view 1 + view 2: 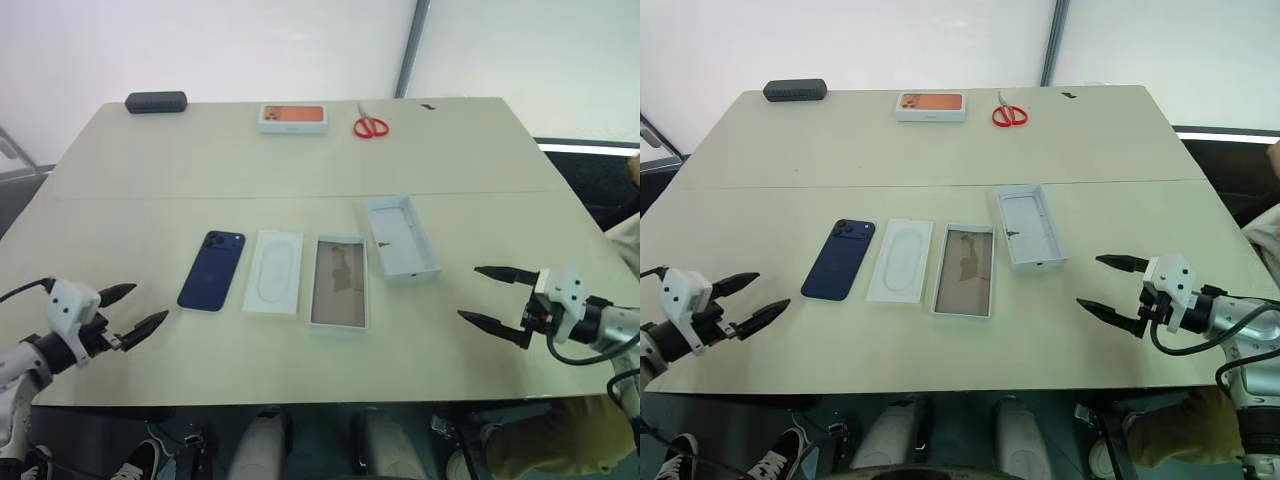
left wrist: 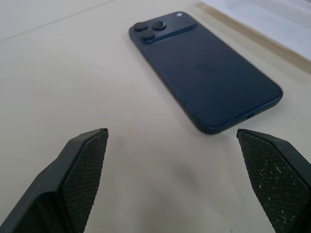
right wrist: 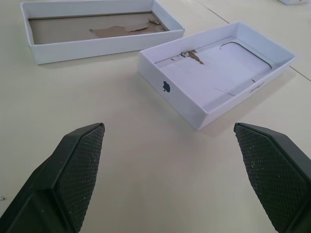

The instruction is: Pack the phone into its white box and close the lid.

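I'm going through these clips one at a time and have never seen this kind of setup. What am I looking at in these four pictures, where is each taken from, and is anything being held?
This is a humanoid robot with two arms, each ending in a black two-fingered pincer. The two wide pictures come from a pair of cameras in its head, looking down at a pale table. The two close-ups come from cameras on its wrists, looking out between the fingers.

The left pincer and the right pincer are both open and hold nothing.

In a row on the table lie the phone, back up, a white insert, the white box and the lid, lying inside up. The left wrist view faces the phone; the right wrist view faces the box and lid.

At the far edge are a dark case, an orange-printed box and red scissors.
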